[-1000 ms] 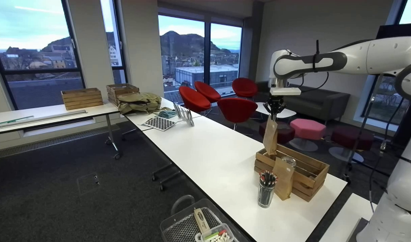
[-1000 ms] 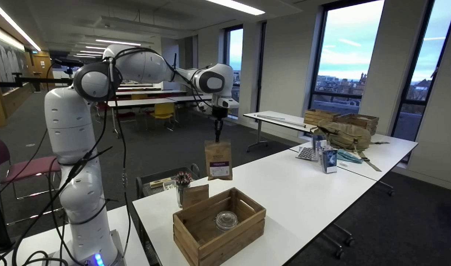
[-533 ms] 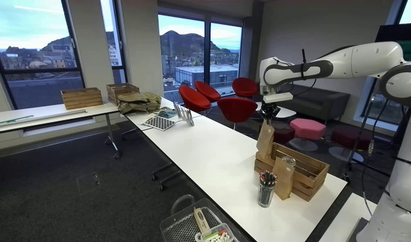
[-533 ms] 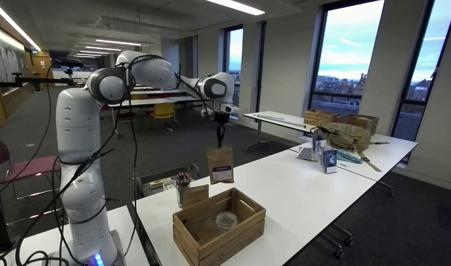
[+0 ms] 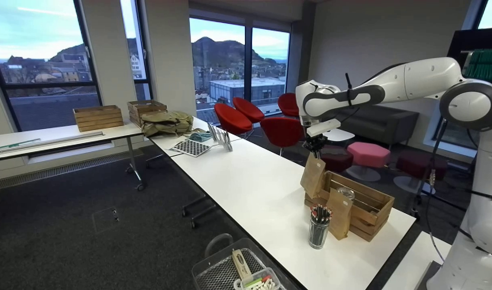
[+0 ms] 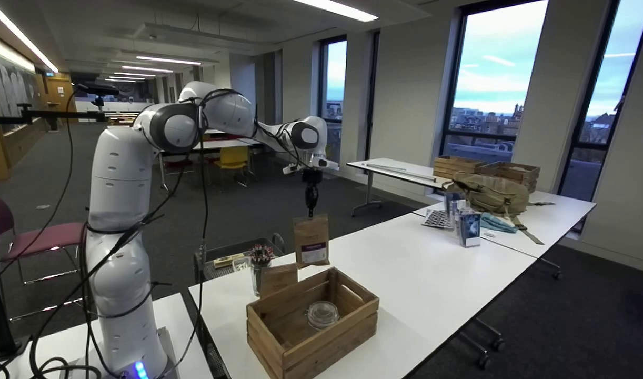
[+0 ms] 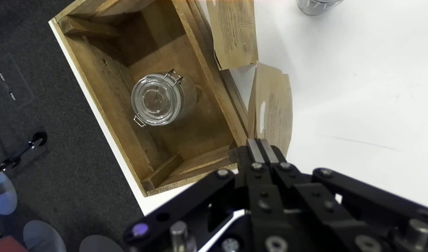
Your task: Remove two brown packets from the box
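My gripper (image 5: 317,154) is shut on the top edge of a brown packet (image 5: 312,176), also seen in an exterior view (image 6: 312,242). The packet hangs slightly tilted beside the wooden box (image 6: 332,342), outside its long side, with its lower end seemingly above the table. In the wrist view the closed fingertips (image 7: 259,140) pinch the packet (image 7: 276,108) near the box rim (image 7: 208,70). Another brown packet (image 5: 339,213) stands upright on the table against the box's outer side; it shows in the wrist view too (image 7: 235,33). I see no packet inside the box.
A clear glass jar (image 6: 322,315) is inside the box. A glass of pencils (image 5: 318,231) stands close to the standing packet. A dark mesh cart (image 5: 220,270) is beside the table edge. Photo stands (image 6: 468,229) and a green backpack (image 6: 490,192) lie farther along the table.
My gripper has lowered with the packet. In an exterior view they also moved left, away from the box's interior and down beside its outer side. The standing packet, box and jar stayed put.
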You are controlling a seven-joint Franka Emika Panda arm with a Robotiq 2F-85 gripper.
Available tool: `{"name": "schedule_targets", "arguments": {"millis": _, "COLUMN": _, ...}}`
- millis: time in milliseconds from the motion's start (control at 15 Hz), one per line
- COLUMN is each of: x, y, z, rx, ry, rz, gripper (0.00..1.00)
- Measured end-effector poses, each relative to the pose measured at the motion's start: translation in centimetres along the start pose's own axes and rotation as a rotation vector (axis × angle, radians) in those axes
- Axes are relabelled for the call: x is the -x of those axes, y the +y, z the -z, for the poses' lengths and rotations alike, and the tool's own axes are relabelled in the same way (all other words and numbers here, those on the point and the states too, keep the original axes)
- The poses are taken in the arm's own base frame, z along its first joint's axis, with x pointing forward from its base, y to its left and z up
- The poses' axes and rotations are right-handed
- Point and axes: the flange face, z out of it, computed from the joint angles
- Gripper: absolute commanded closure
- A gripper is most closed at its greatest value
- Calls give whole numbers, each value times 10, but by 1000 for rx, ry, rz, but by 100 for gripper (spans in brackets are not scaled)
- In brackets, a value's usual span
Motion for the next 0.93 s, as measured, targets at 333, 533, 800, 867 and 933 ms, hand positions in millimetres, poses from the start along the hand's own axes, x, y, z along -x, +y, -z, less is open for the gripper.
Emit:
{"name": "schedule_targets", "arguments": {"millis": 333, "x": 0, "y": -25, "z": -13, "rx": 54, "ry": -15, "rz": 44, "gripper": 100}}
{"name": "schedule_targets", "arguments": {"millis": 533, "x": -5, "y": -40, "z": -31, "rx": 74, "ry": -35, "rz": 62, "gripper": 100}}
{"name": "schedule_targets", "arguments": {"millis": 800, "x": -14, "y": -61, "z": -63, "rx": 101, "ry": -75, "rz": 83, "gripper": 100}}
{"name": "schedule_targets", "arguments": {"millis": 867, "x": -17, "y": -64, "z": -71, "rx": 107, "ry": -85, "rz": 86, "gripper": 100}}
{"name": "schedule_targets", "arguments": {"millis": 933, "x": -20, "y": -67, "z": -79, "rx": 112, "ry": -94, "rz": 88, "gripper": 100}}
